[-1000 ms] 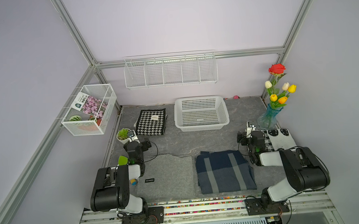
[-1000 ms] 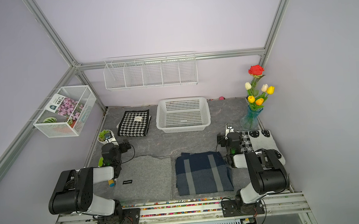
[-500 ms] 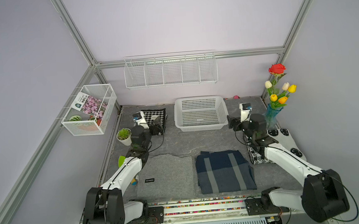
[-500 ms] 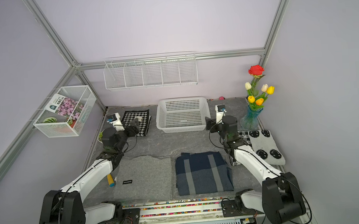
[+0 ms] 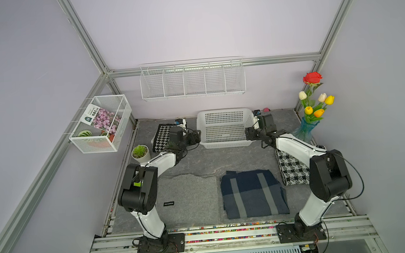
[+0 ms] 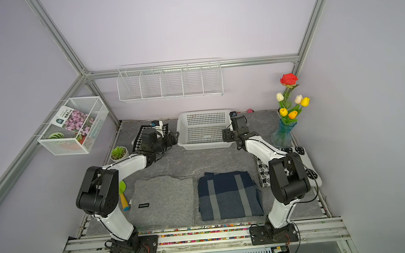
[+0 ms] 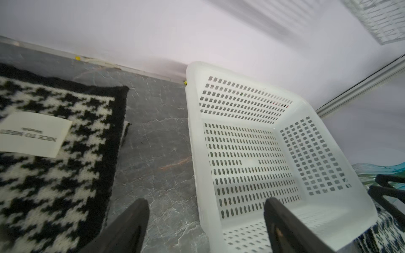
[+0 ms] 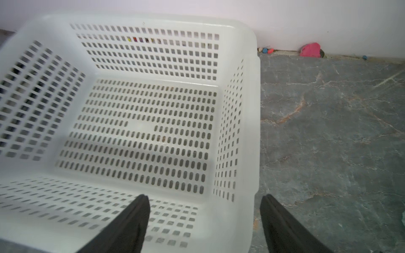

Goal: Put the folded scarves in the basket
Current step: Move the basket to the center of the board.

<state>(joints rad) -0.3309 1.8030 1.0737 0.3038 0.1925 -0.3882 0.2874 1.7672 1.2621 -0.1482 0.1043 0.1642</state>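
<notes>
The white perforated basket (image 5: 224,145) (image 6: 205,145) stands empty at the back middle of the grey mat. A folded navy scarf with grey stripes (image 5: 252,194) (image 6: 228,196) lies flat near the front, far from both grippers. My left gripper (image 5: 197,134) (image 7: 206,201) is open, one finger inside and one outside the basket's (image 7: 191,131) left front corner. My right gripper (image 5: 248,134) (image 8: 204,197) is open and straddles the basket's (image 8: 254,131) right front corner the same way. Neither holds anything.
Other folded knits: grey (image 5: 189,196), houndstooth (image 5: 160,137) (image 7: 43,175) left of the basket, black-and-white check (image 5: 292,172) under the right arm. Potted plant (image 5: 140,152), vase of flowers (image 5: 306,129), wall wire rack (image 5: 192,83), mesh box (image 5: 99,124).
Both arms have unfolded from their tucked pose near the front and reached back to the basket's two front corners. The scarves and the basket have not moved.
</notes>
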